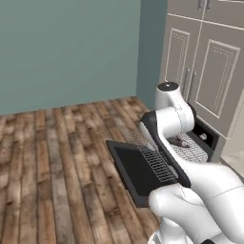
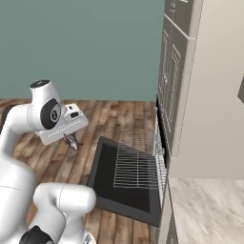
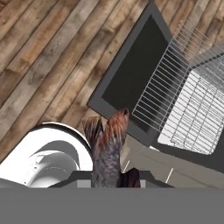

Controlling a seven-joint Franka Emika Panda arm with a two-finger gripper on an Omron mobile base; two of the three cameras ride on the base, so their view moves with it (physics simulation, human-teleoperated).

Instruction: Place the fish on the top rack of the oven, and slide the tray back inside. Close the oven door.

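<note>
Jaws point(image 3: 114, 177) nearly shut, pinched on the fish point(image 3: 107, 148). In the hand view, reddish head pointing out at 12 o'clock from the grip, mottled grey-brown body running back between the dark fingertips point(image 3: 131, 178).

In the right base view, fish point(image 2: 71, 140) hanging small beneath the white hand at 9 o'clock of the frame, above the wooden floor point(image 2: 119, 114), well apart from the oven point(image 2: 164, 138), at 9 o'clock from the open door.

Oven door point(image 2: 121, 178) dropped flat and open, dark glass facing up, lying at 6 o'clock of centre in the right base view. Top rack point(image 2: 136, 167) drawn out over the door, silver wire grid bare, its far edge still inside the oven mouth at 3 o'clock. Same rack point(image 3: 183, 87) seen in the hand view at 2 o'clock, door point(image 3: 131, 74) spread beneath and to 11 o'clock of it.

In the left base view, door point(image 1: 131, 171) at centre, partly covered by the arm; rack point(image 1: 159, 164) showing past the arm's dark joint. Beige panelled cabinet doors point(image 1: 209, 76) with silver handles at 1 o'clock, teal wall point(image 1: 71, 47) behind at 11 o'clock. A pale bench top point(image 2: 205, 209) at 4 o'clock in the right base view.
</note>
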